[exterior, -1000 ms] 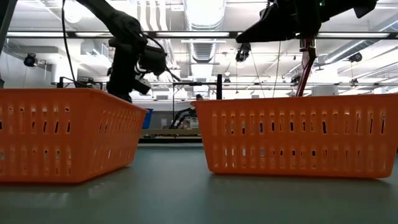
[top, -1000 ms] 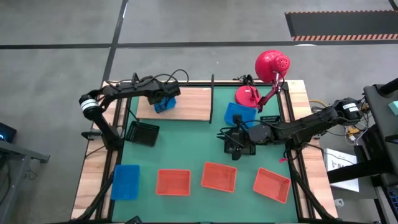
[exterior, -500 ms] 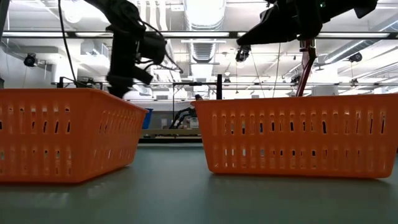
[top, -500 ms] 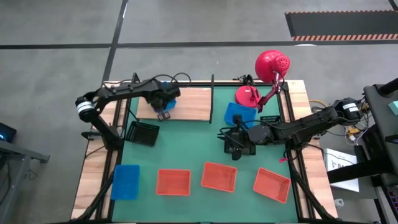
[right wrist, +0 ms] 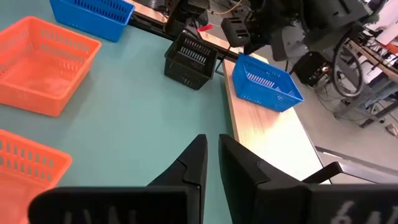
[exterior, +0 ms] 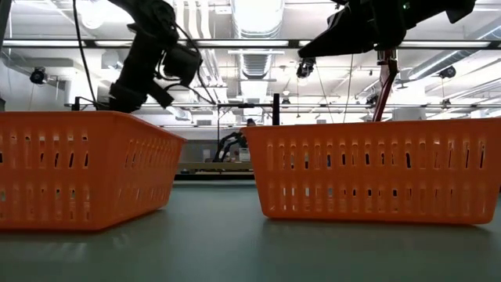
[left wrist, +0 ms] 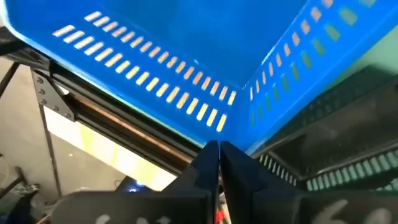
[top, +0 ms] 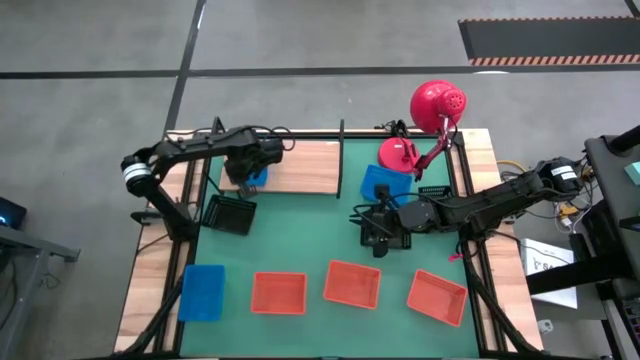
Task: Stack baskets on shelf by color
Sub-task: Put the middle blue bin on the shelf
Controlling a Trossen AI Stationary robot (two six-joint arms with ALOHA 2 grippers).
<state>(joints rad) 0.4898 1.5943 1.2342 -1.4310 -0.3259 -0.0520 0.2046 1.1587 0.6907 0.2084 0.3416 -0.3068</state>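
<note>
A blue basket point(top: 257, 180) is at the left end of the wooden shelf point(top: 310, 168), with my left gripper point(left wrist: 219, 149) shut, empty, beside it and mostly covering it from above point(top: 250, 166). My right gripper point(right wrist: 211, 146) hangs over the mat's right middle point(top: 372, 226). Its fingers stand a narrow gap apart with nothing between them. A black basket point(top: 228, 213) rests on its base on the green mat, just in front of the shelf's left end. My left gripper is just outside the blue basket's corner, with nothing between its two fingers. The fingers slant down from above. The basket is not held. Whether its underside touches the shelf board I cannot tell.
Along the mat's near edge lie a blue basket point(top: 203, 292) and three orange ones point(top: 278, 292), point(top: 352, 283), point(top: 437, 297). Another blue basket point(top: 385, 183) sits beside the red lamp's base point(top: 398, 153) at the far right. Black posts frame the shelf.
My left gripper has gone toward the shelf's front edge, risen a little and turned. The basket has stayed at the shelf's left end.
</note>
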